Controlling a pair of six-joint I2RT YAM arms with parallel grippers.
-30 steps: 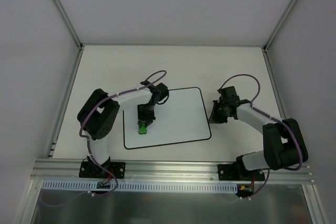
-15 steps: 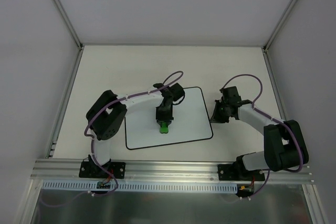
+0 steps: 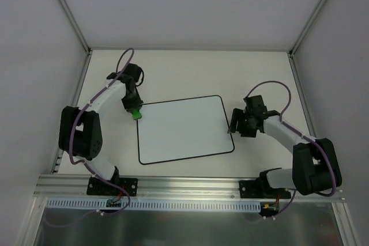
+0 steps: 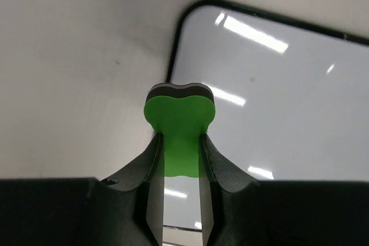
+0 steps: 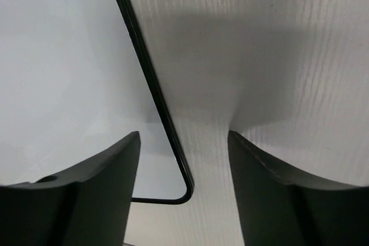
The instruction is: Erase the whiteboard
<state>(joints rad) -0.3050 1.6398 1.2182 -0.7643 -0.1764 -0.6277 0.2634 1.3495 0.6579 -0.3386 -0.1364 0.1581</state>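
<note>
The whiteboard [image 3: 184, 129] lies flat mid-table, blank white inside its thin black border. My left gripper [image 3: 135, 111] is at the board's far left corner, shut on a small green eraser [image 3: 136, 114]. In the left wrist view the eraser [image 4: 179, 113] sticks out from between the fingers [image 4: 151, 165], over the board's [image 4: 277, 96] rounded corner. My right gripper [image 3: 233, 124] stands open at the board's right edge. In the right wrist view that gripper [image 5: 183, 135] straddles the black border near the corner of the whiteboard [image 5: 69, 56], with nothing between its fingers.
The white table [image 3: 190, 70] is boxed in by pale walls with metal corner posts [image 3: 69, 12]. An aluminium rail [image 3: 190, 185] carrying both arm bases runs along the near edge.
The left arm swept the eraser from the middle of the board to its far left corner. The right gripper, shut before at the board's right edge, has opened.
</note>
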